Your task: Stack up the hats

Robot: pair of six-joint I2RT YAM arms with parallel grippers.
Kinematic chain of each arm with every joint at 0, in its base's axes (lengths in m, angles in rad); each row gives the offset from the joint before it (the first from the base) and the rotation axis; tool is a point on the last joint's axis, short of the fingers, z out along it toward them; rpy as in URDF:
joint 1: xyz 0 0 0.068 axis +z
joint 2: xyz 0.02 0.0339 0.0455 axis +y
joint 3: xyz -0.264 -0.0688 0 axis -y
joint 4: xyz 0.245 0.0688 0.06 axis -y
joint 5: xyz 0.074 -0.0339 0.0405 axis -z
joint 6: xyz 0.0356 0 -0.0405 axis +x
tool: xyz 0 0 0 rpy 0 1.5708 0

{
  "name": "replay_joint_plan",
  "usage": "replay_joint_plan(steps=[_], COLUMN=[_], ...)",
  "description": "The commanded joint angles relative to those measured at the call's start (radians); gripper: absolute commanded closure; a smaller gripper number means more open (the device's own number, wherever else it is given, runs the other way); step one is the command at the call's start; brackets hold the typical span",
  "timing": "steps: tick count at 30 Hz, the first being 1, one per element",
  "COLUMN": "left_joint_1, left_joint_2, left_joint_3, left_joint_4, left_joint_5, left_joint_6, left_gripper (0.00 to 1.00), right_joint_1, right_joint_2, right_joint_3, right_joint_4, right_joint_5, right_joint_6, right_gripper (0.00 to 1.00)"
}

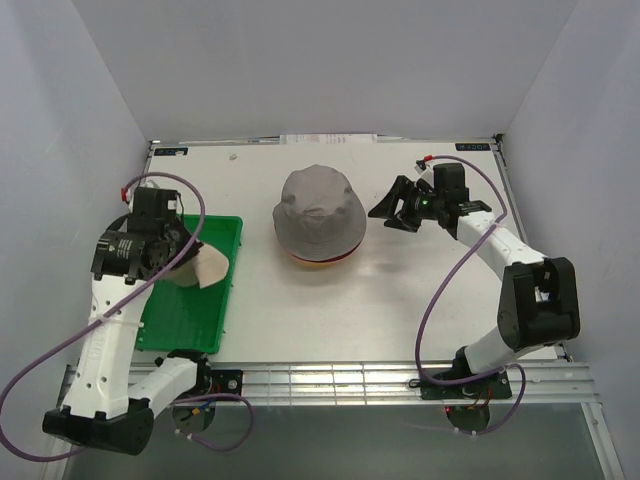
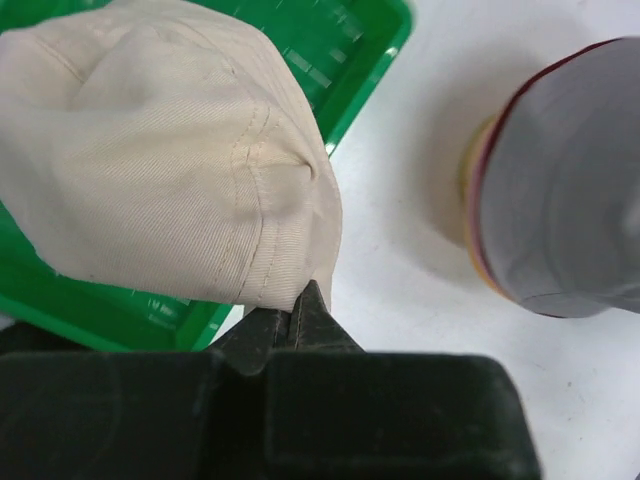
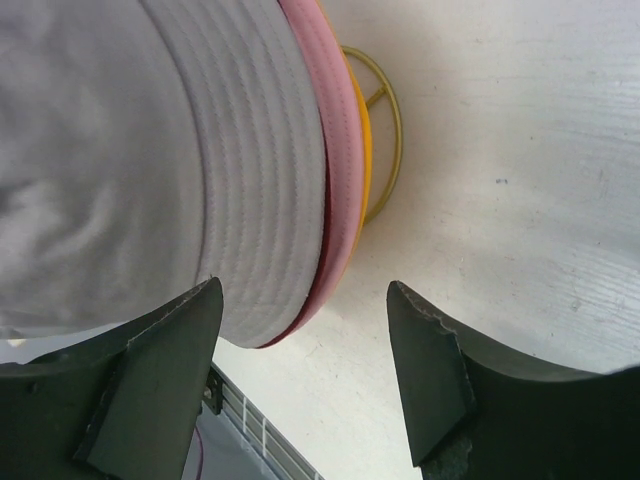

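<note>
Lab robot cell, not a home or shop. White tabletop (image 1: 330, 310) boxed in by plain white panels (image 1: 70, 120) on three sides. Left arm (image 1: 105, 350) and right arm (image 1: 535, 300) bolted to an aluminium rail (image 1: 330, 382) at the near edge, purple cable (image 1: 432, 305) looping loose. Only props: green tray (image 1: 185, 320), stack of hats (image 1: 318, 210).

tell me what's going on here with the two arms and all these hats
The left hand is pinched shut on the edge of the beige hat, which is over the green tray. In the middle of the table a stack is already built, with the grey hat on top and the edges of other hats showing beneath it. The right hand is open beside that stack and holds nothing. The beige hat is the only one in view not yet stacked.
</note>
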Motion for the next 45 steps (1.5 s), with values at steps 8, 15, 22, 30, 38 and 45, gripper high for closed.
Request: replay_joint_plan(steps=[8,15,22,30,38,45], left_joint_1=[0.001,0.001,0.001,-0.001,-0.001,-0.001], left_joint_2=[0.208,0.425,0.492,0.459,0.436,0.431], left_joint_3=[0.415,0.676,0.704,0.62,0.566,0.537], left_joint_4=[0.192,0.298,0.48,0.705,0.768,0.778], left_joint_5=[0.088,0.372,0.653,0.797,0.843,0.88], left_joint_6=[0.173,0.202,0.204,0.185,0.205,0.207], left_gripper=[1.0,1.0,1.0,1.0,1.0,1.0], right_joint_1=[0.012,0.012,0.021,0.131,0.245,0.289], right_joint_2=[0.027,0.063,0.086,0.153,0.221,0.268], right_joint_3=[0.232,0.419,0.565,0.666,0.709,0.733], right_joint_4=[-0.117,-0.197,-0.137,0.035,0.226,0.279], right_joint_5=[-0.007,-0.038,-0.146,-0.174,-0.102,-0.059], right_joint_6=[-0.037,-0.028,0.116,0.386,0.648,0.736], right_gripper=[0.28,0.28,0.26,0.24,0.23,0.24])
